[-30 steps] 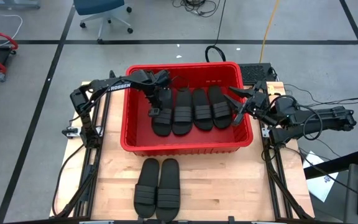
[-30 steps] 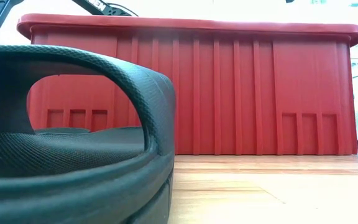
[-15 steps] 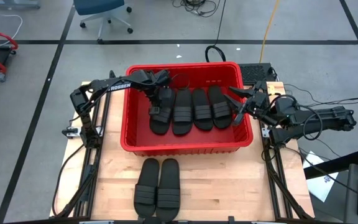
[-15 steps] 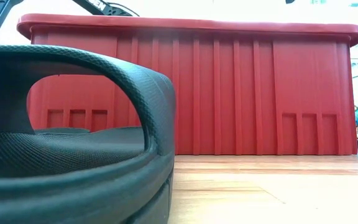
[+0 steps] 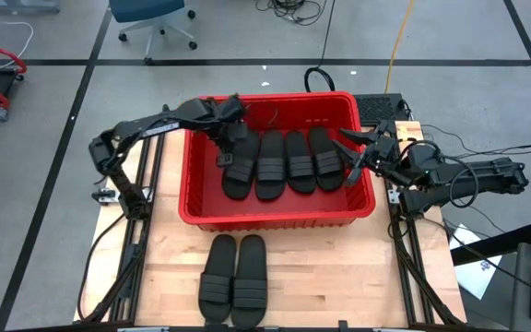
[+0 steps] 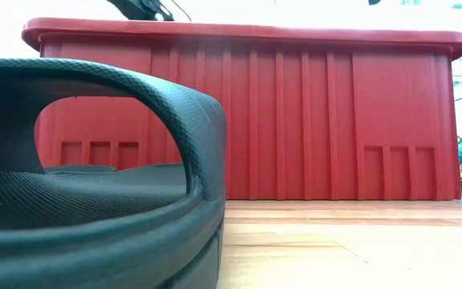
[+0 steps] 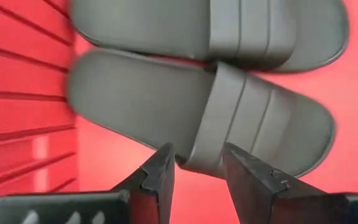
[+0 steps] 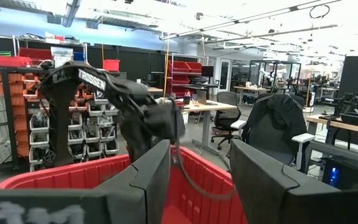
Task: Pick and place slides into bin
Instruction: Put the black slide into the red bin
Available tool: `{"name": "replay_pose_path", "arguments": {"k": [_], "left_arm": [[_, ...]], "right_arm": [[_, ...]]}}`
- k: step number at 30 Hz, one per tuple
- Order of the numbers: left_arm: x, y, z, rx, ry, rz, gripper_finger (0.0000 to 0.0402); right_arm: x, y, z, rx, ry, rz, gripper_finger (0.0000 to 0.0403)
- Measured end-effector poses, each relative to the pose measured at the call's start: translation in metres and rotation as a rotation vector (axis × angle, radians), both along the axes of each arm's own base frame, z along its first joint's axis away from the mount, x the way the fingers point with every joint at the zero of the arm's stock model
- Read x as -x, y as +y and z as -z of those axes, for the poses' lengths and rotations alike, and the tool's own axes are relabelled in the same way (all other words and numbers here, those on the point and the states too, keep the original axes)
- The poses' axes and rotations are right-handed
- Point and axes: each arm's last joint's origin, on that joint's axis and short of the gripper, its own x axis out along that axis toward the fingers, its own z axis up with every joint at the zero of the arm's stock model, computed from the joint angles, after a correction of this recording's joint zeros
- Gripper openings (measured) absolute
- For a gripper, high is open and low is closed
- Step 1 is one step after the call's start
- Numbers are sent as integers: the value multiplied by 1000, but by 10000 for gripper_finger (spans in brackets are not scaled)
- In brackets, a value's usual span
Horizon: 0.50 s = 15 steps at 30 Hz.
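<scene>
Left arm reaches in over the left wall of the bin (image 5: 184, 180). Left gripper (image 5: 228, 152) hangs above the leftmost slide in the bin (image 5: 239, 172), fingers (image 7: 158, 176) parted and clear of it, nothing grasped. In the left wrist view that slide lies just below the fingertips, its ribbed strap between them, with a second slide (image 7: 229, 28) lying alongside it, touching.

Four slides lie side by side on the bin floor, straps up, running across the middle of the bin: leftmost, then second (image 5: 270, 168), third (image 5: 300, 161), fourth (image 5: 326, 159). Each touches its neighbour.

Two more slides (image 5: 234, 279) sit as a pair on the wooden table (image 5: 339, 277), in front of the bin's near wall and apart from it. One of them fills the low view's left side.

Right gripper (image 5: 356, 152) hovers well above the bin's right rim, fingers (image 8: 261, 180) spread apart, empty.
</scene>
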Motion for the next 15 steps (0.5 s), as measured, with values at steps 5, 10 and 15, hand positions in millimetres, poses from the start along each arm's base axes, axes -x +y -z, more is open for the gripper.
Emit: {"name": "replay_pose_path", "arguments": {"k": [5,10,15], "left_arm": [[17,-13,-36,-22,-110,-86,132],[29,-42,-67,-23,-214,-109,132],[37,-77,-86,42,-280,-143,132]], "right_arm": [[0,0,2,2,20,0,155],[-1,0,8,8,86,-9,155],[-3,3,10,25,113,-121,155]]}}
